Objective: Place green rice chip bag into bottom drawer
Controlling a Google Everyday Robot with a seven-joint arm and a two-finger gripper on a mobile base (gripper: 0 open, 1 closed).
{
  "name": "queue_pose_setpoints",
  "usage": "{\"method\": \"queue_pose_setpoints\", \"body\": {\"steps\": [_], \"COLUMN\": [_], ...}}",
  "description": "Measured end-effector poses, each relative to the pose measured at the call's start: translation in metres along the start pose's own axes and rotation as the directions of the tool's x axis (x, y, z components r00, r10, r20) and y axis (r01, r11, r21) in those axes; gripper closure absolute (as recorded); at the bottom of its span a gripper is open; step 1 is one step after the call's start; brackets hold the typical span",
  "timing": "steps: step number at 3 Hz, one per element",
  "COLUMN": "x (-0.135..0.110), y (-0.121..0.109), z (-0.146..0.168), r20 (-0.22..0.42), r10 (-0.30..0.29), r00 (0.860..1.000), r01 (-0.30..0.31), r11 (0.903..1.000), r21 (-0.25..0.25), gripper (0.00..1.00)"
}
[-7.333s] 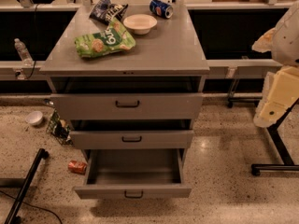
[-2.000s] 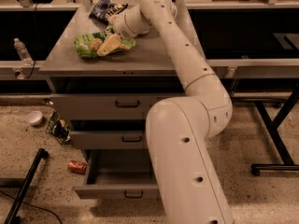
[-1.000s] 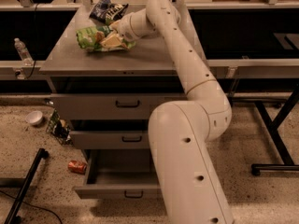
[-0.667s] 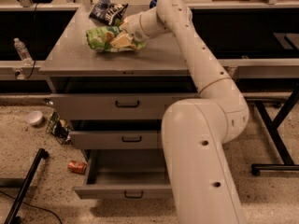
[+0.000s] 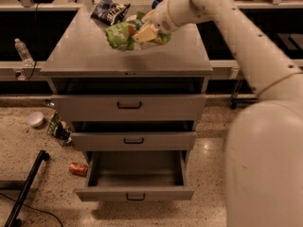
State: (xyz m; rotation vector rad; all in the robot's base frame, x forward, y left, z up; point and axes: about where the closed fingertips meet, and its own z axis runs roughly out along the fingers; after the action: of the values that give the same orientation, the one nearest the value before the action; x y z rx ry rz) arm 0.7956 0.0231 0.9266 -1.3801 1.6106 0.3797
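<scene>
The light-green rice chip bag [image 5: 119, 34] is held in my gripper [image 5: 142, 33], lifted a little above the grey cabinet top [image 5: 85, 56] near its back middle. My gripper is shut on the bag, with tan fingers [image 5: 146, 31] pressed into its right half. My white arm reaches in from the right. The bottom drawer [image 5: 136, 175] is pulled open below, its inside bare, a small black handle [image 5: 136, 197] on its front.
A dark blue-black chip bag [image 5: 110, 12] lies at the back of the cabinet top. The two upper drawers [image 5: 129, 108] stand slightly open. On the floor at left lie a red can [image 5: 78, 169], a white bowl [image 5: 35, 119] and a black bar [image 5: 27, 186]; a water bottle stands on the ledge behind.
My gripper came in, closed on the green bag and has lifted it off the cabinet top, moving it right and toward the front. The white bowl is hidden behind my arm.
</scene>
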Motion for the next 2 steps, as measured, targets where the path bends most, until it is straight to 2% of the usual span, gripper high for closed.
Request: {"method": "queue_pose_setpoints", "body": {"steps": [1, 2], "x": [-0.013, 0.012], "y": [0.031, 0.108], "z": [-0.064, -0.1], "r20": [0.005, -0.037], "r10": [-0.006, 0.031], "r00": [1.0, 0.999], "r01": [0.006, -0.033], "r11": [0.9997, 0.9982], "r21": [0.025, -0.05], "gripper": [1.0, 1.0]}}
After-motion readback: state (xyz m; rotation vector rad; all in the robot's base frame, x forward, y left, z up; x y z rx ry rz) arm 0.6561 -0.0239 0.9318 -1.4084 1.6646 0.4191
